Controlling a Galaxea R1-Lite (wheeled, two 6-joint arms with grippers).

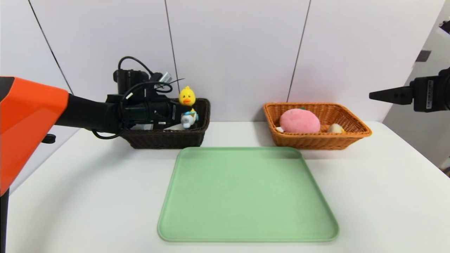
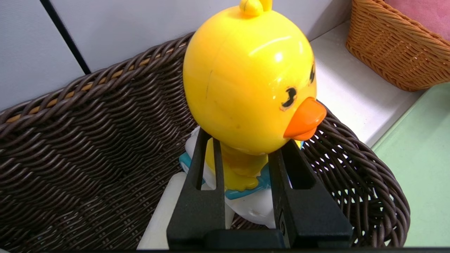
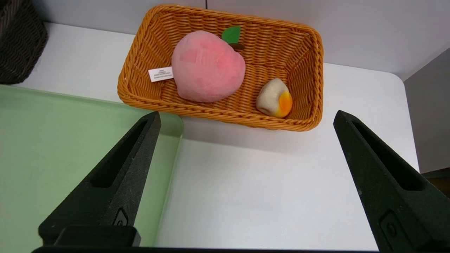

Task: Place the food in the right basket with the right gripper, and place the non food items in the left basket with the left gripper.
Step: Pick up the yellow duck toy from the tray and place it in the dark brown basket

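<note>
Closest to the head camera lay a green tray, bare, on the white surface, with the two baskets standing just behind its far edge. At the left, the left pincer reached out over the dark brown basket, its jaws closed on the body of a yellow duck toy just under the big head. Held upright, the duck had its orange beak turned toward the tray side and its head well above the basket rim; its white and blue lower part sat down inside the basket's right end, though whether it touched the bottom I could not tell. Something white lay under the pincer on the basket floor.

At the right, the orange basket held a pink plush peach with a green leaf and a white tag, and near it, apart, a small beige and orange food piece. Off to the side of that basket, the right pincer hung in the air above the surface, jaws spread wide and holding nothing
</note>
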